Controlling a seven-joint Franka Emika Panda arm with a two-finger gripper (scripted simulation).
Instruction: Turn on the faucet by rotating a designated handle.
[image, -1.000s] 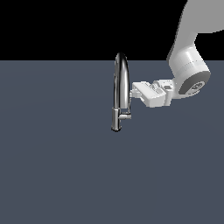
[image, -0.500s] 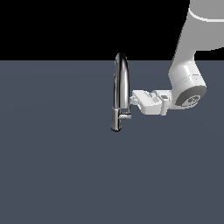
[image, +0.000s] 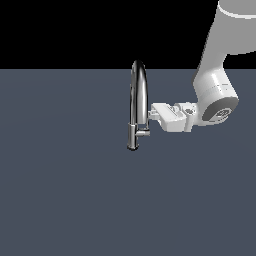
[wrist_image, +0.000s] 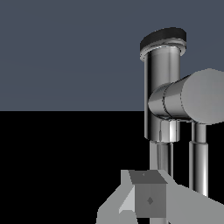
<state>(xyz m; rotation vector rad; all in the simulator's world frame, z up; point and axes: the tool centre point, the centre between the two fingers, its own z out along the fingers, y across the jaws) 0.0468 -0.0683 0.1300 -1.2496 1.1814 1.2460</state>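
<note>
The chrome gooseneck faucet (image: 139, 80) stands upright in the middle of the exterior view. Its thicker lower body (image: 132, 137) carries the short handle (image: 144, 133), which sticks out toward the exterior view's right. My gripper (image: 151, 114) reaches in from the right, with its tips against the spout tube just above the handle. I see no gap between the fingers, and nothing is held. In the wrist view the handle (wrist_image: 192, 98) points toward the camera from the body (wrist_image: 161, 74). The gripper (wrist_image: 148, 199) sits close by, and the thin spout tube (wrist_image: 199, 162) is beside it.
The white arm (image: 217, 75) comes down from the upper right of the exterior view. The faucet stands on a flat dark grey-blue surface (image: 65, 190) that fills the lower part of the view.
The gripper has moved down, closing on the faucet just above the handle. The faucet and handle look unchanged.
</note>
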